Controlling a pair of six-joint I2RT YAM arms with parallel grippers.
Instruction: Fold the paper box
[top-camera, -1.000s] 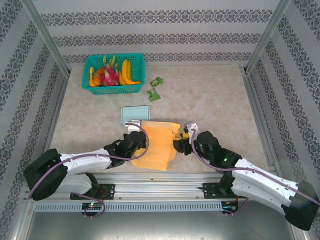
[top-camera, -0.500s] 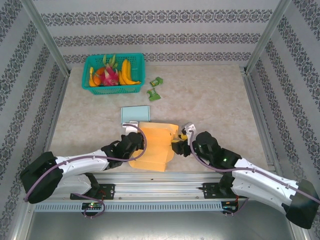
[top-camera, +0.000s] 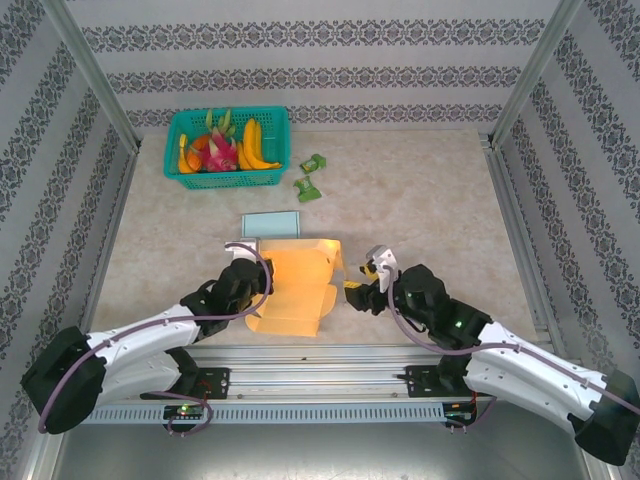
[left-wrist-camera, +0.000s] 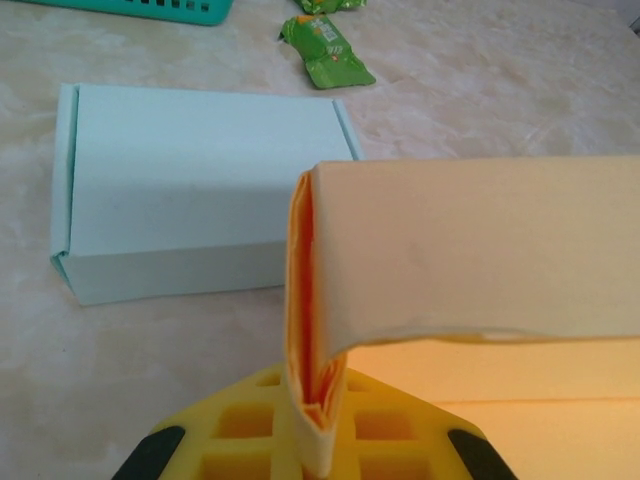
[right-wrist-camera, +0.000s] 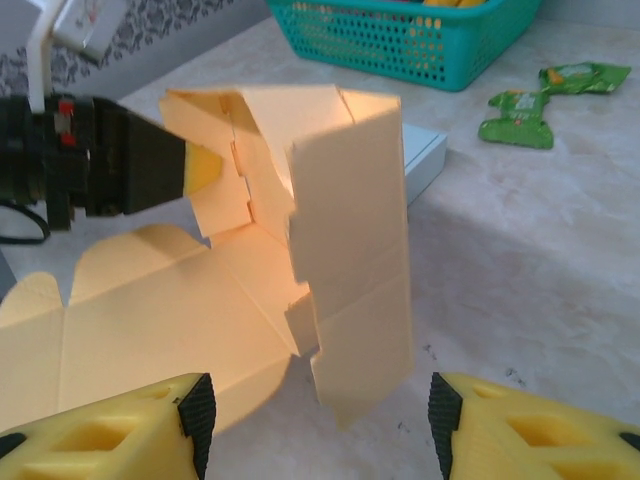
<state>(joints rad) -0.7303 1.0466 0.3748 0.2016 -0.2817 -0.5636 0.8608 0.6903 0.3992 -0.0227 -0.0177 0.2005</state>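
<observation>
Half-formed paper box (top-camera: 295, 285) near-centre on the table (top-camera: 450, 200), left gripper (left-wrist-camera: 312, 425) pinching it, right gripper (right-wrist-camera: 320, 420) gaping empty.
Left jaws clamp the doubled left wall; right gripper sits just short of the upright right panel, holding nothing. Judgement: left should hold firm as anchor while right nudges that panel inward along its crease, slow, square to the fold, clear of the pale blue box (top-camera: 271, 224) just behind.
</observation>
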